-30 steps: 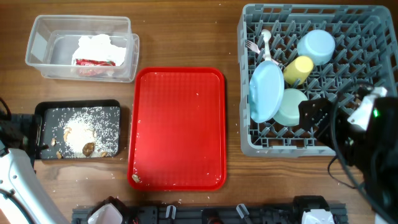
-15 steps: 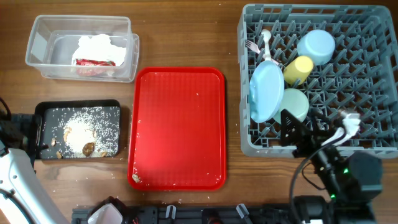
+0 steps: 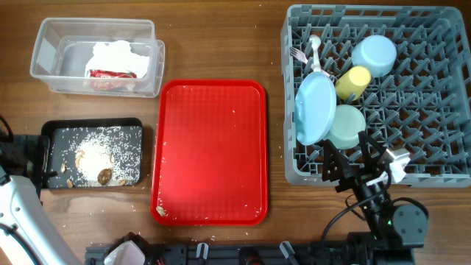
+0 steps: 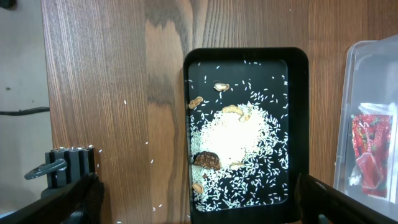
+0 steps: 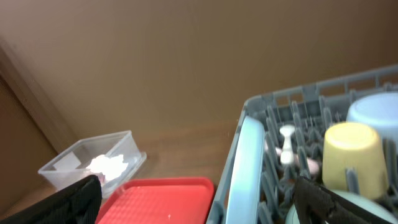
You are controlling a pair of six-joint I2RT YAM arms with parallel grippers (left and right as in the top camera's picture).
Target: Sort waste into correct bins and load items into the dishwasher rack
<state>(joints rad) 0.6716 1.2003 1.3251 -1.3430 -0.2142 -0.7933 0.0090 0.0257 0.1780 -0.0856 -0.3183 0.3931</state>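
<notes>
Right pincer point(image 3: 346, 156): seen from overhead, jaws spread wide, gripping nothing, over the near edge of the dishwasher rack point(image 3: 441, 103), close to the mint green bowl point(image 3: 347, 126).
Left pincer point(image 3: 20, 156): partly in view at the left edge of the surface point(image 3: 221, 44), just beside the black tray point(image 3: 92, 123).
Rack load: large light blue plate point(image 3: 315, 109) on edge, yellow cup point(image 3: 354, 82), small light blue bowl point(image 3: 374, 55), fork point(image 3: 298, 54) and spoon point(image 3: 315, 44), all among the pegs.
Clear tub point(image 3: 44, 55): holds the napkin point(image 3: 118, 53) and the red-and-white wrapper point(image 3: 110, 76).
Red serving tray point(image 3: 213, 147): between the black tray and the rack, a few crumbs at its near corner.
Left wrist view: fingers point(image 4: 81, 199) at both lower corners, wide apart and empty; rice-like crumbs point(image 4: 233, 140) and brown bits point(image 4: 207, 160) lie in the black tray.
Right wrist view: fingers wide apart, nothing between them; plate edge, cup and spoon stand in the rack ahead.
</notes>
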